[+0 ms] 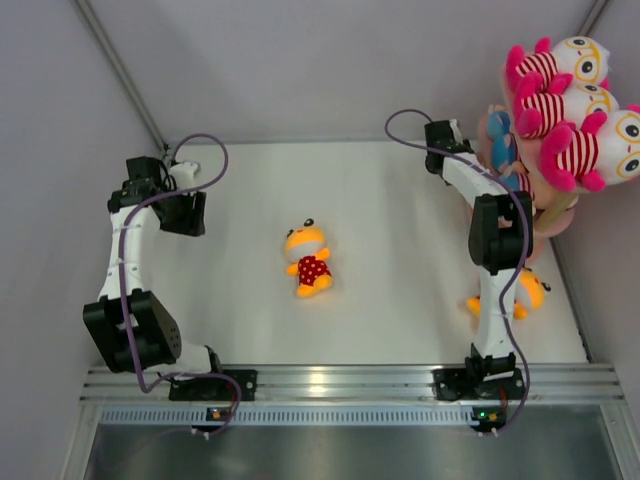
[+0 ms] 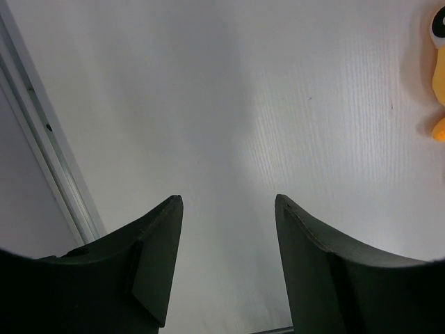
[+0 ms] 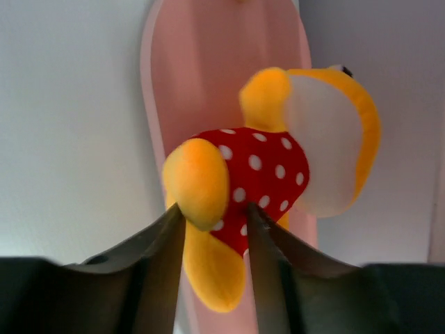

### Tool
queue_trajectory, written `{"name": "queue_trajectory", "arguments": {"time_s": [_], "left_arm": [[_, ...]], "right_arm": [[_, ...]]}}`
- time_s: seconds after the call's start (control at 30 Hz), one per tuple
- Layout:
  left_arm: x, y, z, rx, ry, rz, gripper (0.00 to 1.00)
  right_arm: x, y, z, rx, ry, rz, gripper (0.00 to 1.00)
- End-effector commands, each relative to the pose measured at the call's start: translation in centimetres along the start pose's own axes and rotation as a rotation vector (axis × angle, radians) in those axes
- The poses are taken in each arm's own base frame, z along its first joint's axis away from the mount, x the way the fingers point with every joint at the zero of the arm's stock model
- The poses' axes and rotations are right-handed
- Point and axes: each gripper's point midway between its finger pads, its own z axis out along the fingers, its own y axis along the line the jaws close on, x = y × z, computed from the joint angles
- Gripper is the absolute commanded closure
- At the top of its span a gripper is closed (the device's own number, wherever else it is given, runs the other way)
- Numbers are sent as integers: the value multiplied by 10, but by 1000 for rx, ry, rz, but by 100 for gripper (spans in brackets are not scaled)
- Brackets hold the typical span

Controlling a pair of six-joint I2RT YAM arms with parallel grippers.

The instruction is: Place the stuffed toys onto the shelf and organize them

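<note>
1. Right gripper (image 3: 215,216) is up at the shelf (image 3: 201,69). Its two fingers sit either side of the lower leg of an orange polka-dot toy (image 3: 257,167), snug against it. Honestly I can't tell if it's pinching or just loose around the leg.
2. That toy lies against the shelf's pink board, straight ahead of the claw. Its long axis runs away from the fingers: feet nearest, big head furthest and tipped toward the right of the wrist view. So the leg is the only bit in the jaws, and I'd guess any pull-out has to go straight back along that line or it drags the toy off the shelf.
3. Looks-wise it's soft plush with an orange-yellow body, a pale face and a red outfit with white dots. It'll squash and flop, I reckon.
4. Left gripper (image 2: 226,202) is well apart from the shelf, with its fingers spread and nothing between them.
5. Striped toys (image 1: 575,110) are piled on top of the shelf.
6. One more orange toy (image 1: 310,262) lies on the table well away from the shelf, and the left arm looks nearer to it.
</note>
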Motion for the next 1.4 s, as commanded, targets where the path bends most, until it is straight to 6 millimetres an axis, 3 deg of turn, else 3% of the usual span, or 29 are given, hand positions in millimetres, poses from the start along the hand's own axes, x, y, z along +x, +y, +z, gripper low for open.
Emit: {"name": "queue_trajectory", "arguments": {"time_s": [0.0, 0.07, 0.13, 0.23, 0.3, 0.4, 0.43, 0.47, 0.53, 0.57, 0.6, 0.67, 0.73, 0.77, 0.8, 0.9, 1.07, 1.2, 1.23, 1.37], "left_arm": [[-3, 0, -12, -14, -27, 18, 39], [-3, 0, -12, -12, -28, 13, 39], [-2, -1, -12, -8, -26, 10, 39], [-1, -2, -12, -4, -25, 9, 38], [-1, -2, -11, -4, -25, 10, 39], [-2, -1, -13, -9, -29, 10, 39], [-3, -2, -14, -7, -33, 10, 38], [-2, -2, -14, -7, -33, 10, 38], [-1, -3, -14, -6, -32, 9, 38], [1, -3, -14, -6, -29, 7, 38], [1, -3, -14, -7, -30, 6, 38], [4, -5, -13, -2, -24, 8, 38], [6, -4, -14, -7, -22, 10, 38], [7, -4, -13, -8, -18, 12, 38], [7, -4, -13, -8, -17, 10, 38], [8, -7, -13, 2, -19, 5, 37], [17, -7, -9, -6, 5, -9, 29], [27, 0, -7, -48, 42, -13, 26], [31, 1, -6, -56, 55, -15, 24], [33, 1, -5, -54, 58, -11, 21]], "right_arm": [[0, -15, 8, 53, -7, 27, 56], [0, -12, 8, 27, -8, 23, 43], [-2, -10, 2, 13, -19, 12, 41], [-17, -9, -23, -11, -93, 24, 39], [-34, -15, -52, -52, -167, 51, 38], [-64, -8, -110, -157, -308, 51, 34], [-72, 12, -138, -232, -373, 0, 34], [-77, 13, -166, -276, -447, -7, 34], [-78, 61, -228, -481, -608, -154, 34], [-62, 75, -257, -575, -678, -221, 35], [-46, 109, -301, -706, -767, -330, 35], [13, 158, -378, -1016, -968, -573, 34], [53, 175, -429, -1194, -1140, -710, 34], [79, 190, -432, -1227, -1151, -767, 33], [99, 202, -460, -1259, -1220, -846, 32], [126, 232, -482, -1281, -1199, -952, 32], [141, 278, -470, -1246, -1101, -1079, 33], [142, 298, -440, -1136, -1051, -1162, 34], [142, 302, -425, -1076, -1013, -1181, 34], [136, 301, -398, -944, -942, -1193, 36]]}}
